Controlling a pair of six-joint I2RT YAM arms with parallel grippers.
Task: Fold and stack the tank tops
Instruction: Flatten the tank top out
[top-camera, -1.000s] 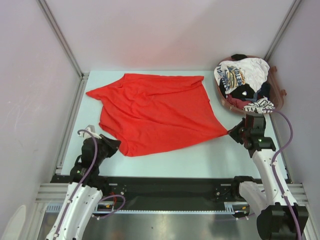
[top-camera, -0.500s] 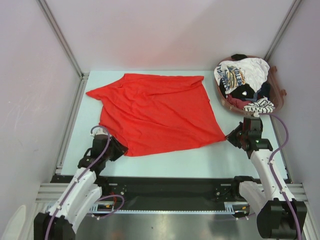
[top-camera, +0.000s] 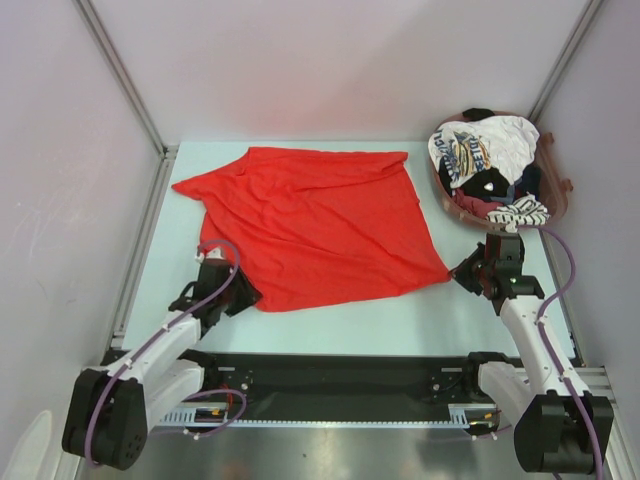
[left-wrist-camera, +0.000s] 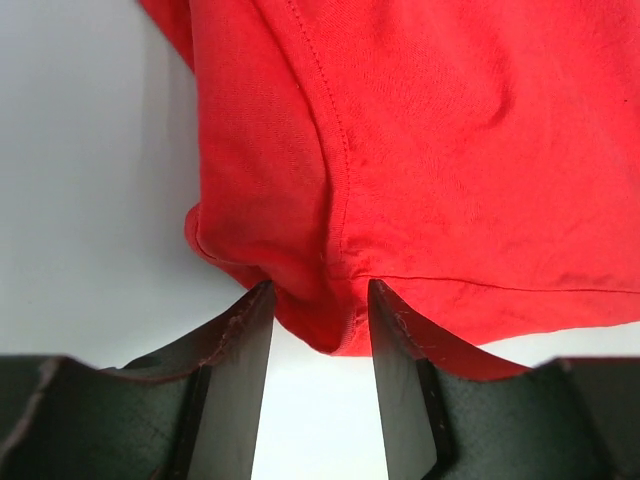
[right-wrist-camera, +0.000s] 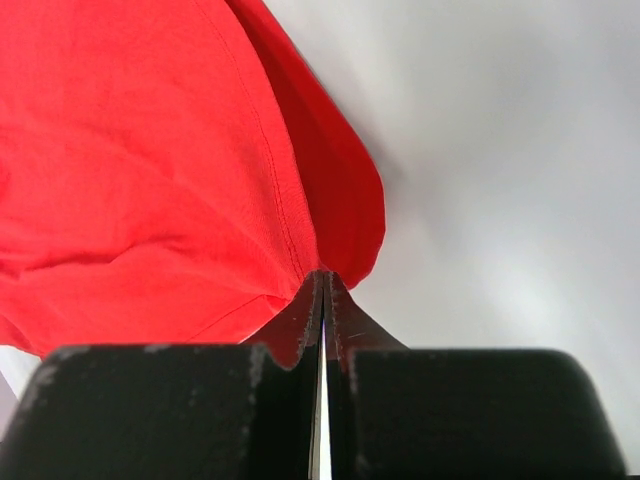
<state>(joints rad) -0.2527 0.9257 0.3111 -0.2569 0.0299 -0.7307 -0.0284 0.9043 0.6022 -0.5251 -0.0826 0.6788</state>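
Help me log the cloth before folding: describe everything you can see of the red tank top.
The red tank top is plain bright red, thin soft cloth with stitched hems, lightly wrinkled. It lies spread nearly flat on the pale table, to the left of the basket. The right gripper is shut on its near right corner. Its near left corner lies bunched between the open jaws of the left gripper, not clamped.

Left arm and right arm: white moulded links between black joint housings, each carrying a looping purple cable. Left gripper and right gripper: matte black, flat-faced fingers with scuffed edges.
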